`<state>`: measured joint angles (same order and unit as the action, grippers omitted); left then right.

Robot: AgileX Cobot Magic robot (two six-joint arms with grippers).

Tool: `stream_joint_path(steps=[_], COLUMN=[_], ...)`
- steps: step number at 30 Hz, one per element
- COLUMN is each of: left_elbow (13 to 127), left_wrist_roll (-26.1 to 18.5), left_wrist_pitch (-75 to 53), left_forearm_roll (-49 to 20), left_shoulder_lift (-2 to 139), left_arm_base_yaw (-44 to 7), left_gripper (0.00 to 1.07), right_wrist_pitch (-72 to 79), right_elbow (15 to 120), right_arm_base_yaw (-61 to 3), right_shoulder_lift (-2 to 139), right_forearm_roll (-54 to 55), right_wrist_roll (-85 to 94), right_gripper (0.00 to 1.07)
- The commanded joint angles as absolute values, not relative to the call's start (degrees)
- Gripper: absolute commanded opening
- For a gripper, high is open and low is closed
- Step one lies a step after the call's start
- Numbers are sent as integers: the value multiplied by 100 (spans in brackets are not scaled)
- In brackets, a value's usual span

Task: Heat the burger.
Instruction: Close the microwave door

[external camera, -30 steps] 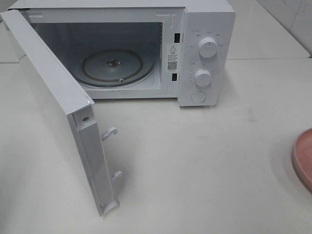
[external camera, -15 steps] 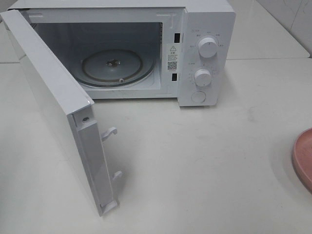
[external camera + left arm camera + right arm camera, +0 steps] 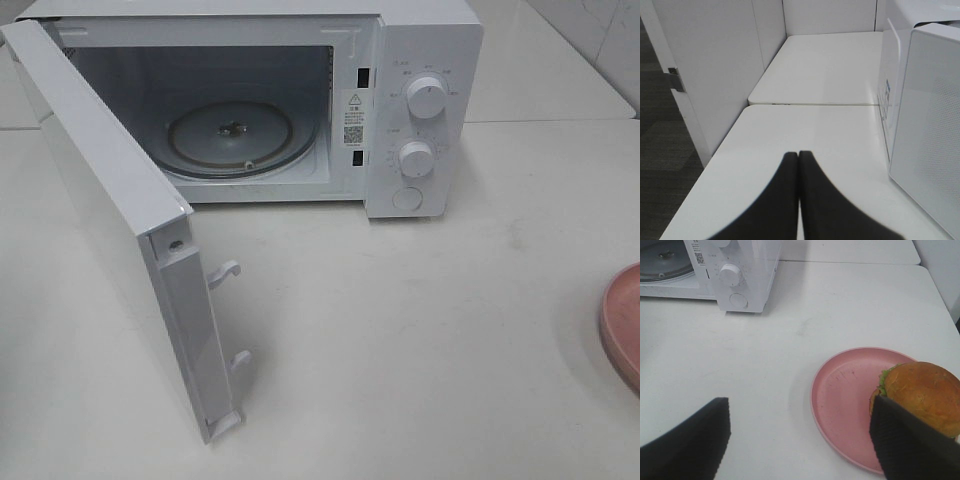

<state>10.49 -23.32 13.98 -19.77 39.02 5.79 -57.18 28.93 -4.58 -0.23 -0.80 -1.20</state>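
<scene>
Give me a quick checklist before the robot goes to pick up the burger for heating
1. Microwave door swung open: ok.
2. Turntable free of items: ok.
3. Right gripper open: ok.
4. Burger on the pink plate: ok.
5. Right gripper centred around the burger: not ok; one finger sits in front of it, the other is well off the plate.
6. Left gripper shut and clear of the door: ok.

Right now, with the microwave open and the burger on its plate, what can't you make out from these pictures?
- Burger: right wrist view only, partly behind a right gripper finger and cut by the edge.
- Pink plate: in the high view, only a sliver at the edge.
- Both arms: outside the high view.
- Dial markings on the microwave: too small to read.
</scene>
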Motion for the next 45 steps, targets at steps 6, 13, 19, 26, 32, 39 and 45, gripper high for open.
stream_joint_path(steps=[6,13,19,26,32,39,45], left_elbow=[1020,1031,1232,1295,1587,1948,2275], left_wrist_roll=[-1180,-424,-80,361,378,298,264], left_wrist_pitch=[2601,3375,3885,4418,4629,4647,4698], left_forearm_roll=[-728,-69,619,848,842,773,458], left_shoulder_lift=[5329,6262,7087,7609,8256,8617,9007], left_arm_base_yaw=[-298,-567,-796,-934,-1312,-1759,-2149], left_gripper=[0,0,0,0,0,0,0], right_wrist_pitch=[-5701,-5701,-5701,-5701,-5701,-5701,-5701], right_elbow=[2876,2876,2876,2876,2876,2876,2876], right_arm_base_yaw=[-424,-424,-424,-424,-424,-424,-424], right_shoulder_lift=[-178,-178,-178,-178,-178,-178,-178], right_forearm_roll=[-63,-63,-63,-63,-63,-63,-63], right_wrist_roll=[-69,-69,-69,-69,-69,-69,-69], right_gripper=[75,75,75,75,75,75,75])
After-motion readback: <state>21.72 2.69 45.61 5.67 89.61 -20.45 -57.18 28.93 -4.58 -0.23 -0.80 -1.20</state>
